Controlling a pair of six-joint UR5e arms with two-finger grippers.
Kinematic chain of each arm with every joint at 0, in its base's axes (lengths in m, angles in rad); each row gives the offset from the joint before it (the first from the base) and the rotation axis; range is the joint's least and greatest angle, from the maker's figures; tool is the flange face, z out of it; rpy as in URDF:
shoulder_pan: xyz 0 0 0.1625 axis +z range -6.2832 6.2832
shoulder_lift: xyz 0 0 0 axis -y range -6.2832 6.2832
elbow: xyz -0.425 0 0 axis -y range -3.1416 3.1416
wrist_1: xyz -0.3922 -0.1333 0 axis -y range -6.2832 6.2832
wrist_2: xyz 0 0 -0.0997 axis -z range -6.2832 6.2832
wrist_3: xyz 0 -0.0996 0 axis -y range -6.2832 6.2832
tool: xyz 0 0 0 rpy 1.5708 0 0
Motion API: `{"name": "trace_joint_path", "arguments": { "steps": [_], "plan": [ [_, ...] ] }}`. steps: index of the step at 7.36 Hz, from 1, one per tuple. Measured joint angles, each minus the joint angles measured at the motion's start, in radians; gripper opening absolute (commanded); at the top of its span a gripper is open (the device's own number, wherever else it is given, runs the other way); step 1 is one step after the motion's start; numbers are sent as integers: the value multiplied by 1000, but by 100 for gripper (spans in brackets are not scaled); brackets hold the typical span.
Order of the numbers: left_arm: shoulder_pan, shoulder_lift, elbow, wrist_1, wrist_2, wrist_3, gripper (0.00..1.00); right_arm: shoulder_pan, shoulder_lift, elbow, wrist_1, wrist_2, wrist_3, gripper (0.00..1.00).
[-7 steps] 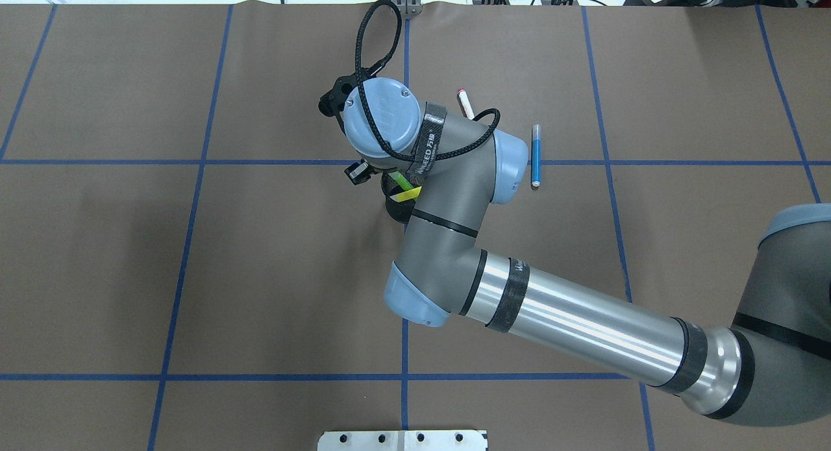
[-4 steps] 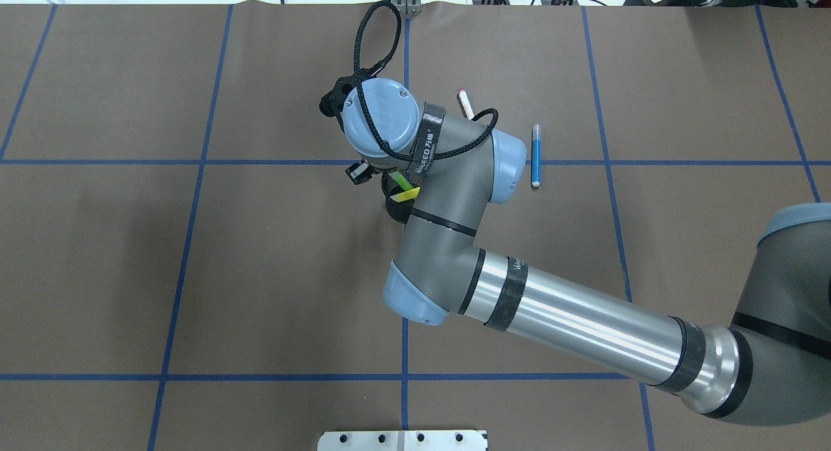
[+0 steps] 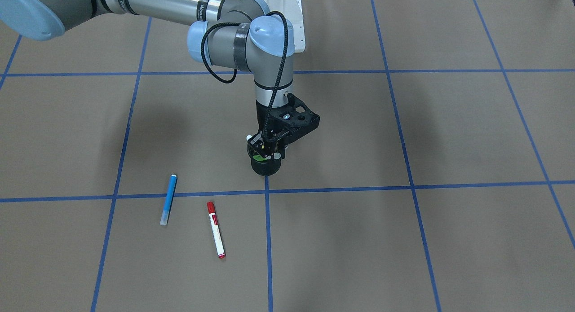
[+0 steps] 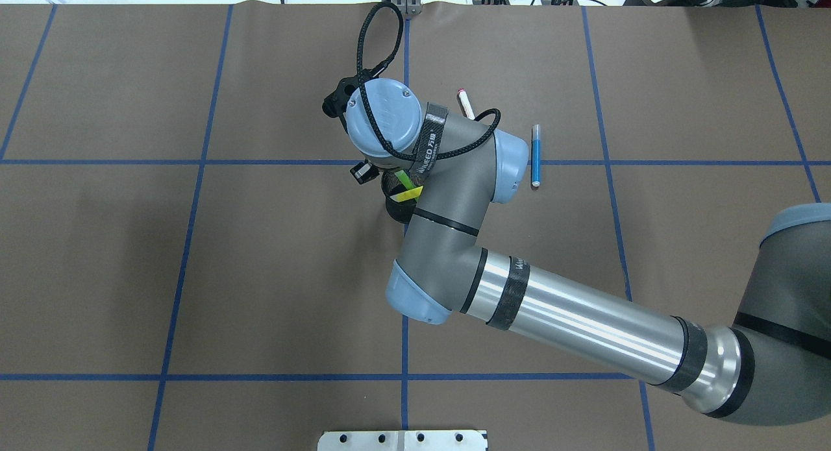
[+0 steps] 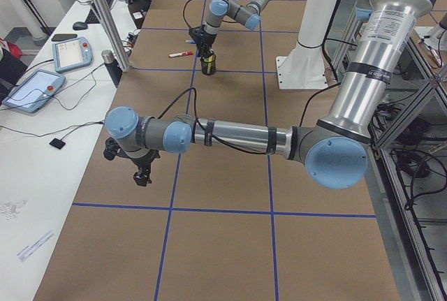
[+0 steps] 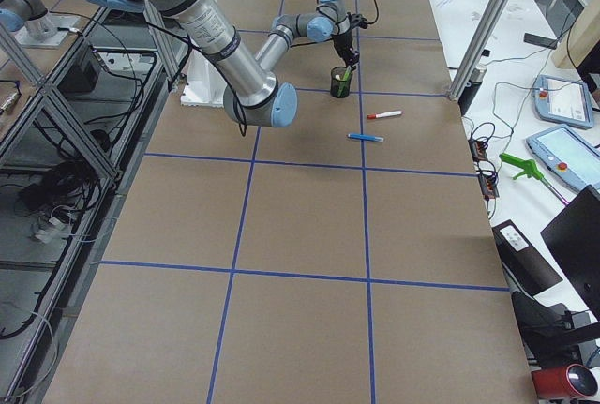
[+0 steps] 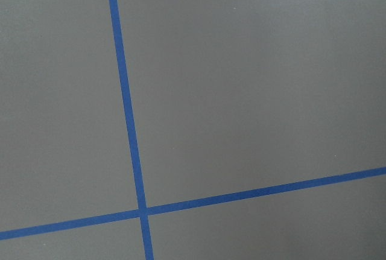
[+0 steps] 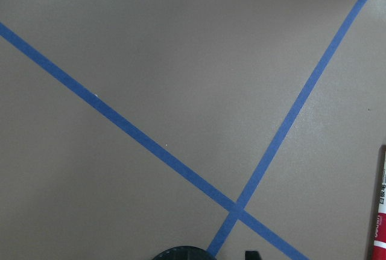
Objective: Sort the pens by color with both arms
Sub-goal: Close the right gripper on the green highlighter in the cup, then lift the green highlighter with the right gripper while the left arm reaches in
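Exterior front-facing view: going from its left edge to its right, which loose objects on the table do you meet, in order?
blue pen → red-capped pen → black cup

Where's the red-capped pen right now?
Front view: the red-capped pen lies flat on the table, just right of the blue pen, down-left of the black cup.

Blue pen (image 3: 169,199) and red-capped white pen (image 3: 215,229) lie flat on the desk (image 3: 404,258), apart; green pen (image 4: 403,178) and yellow pen (image 4: 409,194) lean in black cup (image 3: 266,167).
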Motion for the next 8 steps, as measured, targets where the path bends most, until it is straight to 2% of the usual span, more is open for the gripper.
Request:
{"name": "trace_joint_path", "arguments": {
  "steps": [2, 5, 6, 8],
  "plan": [
    [-2, -2, 0, 1, 0, 0, 99, 0, 2, 0, 1, 1, 1, 15],
    [-2, -33, -9, 20, 0, -36, 99, 14, 6, 16, -2, 10, 9, 15],
    [-2, -53, -31, 37, 0, -98, 99, 35, 10, 36, -11, 33, 11, 15],
    [18, -93, -147, 108, 0, -314, 99, 104, 33, 122, -97, 109, 12, 15]
  ]
}}
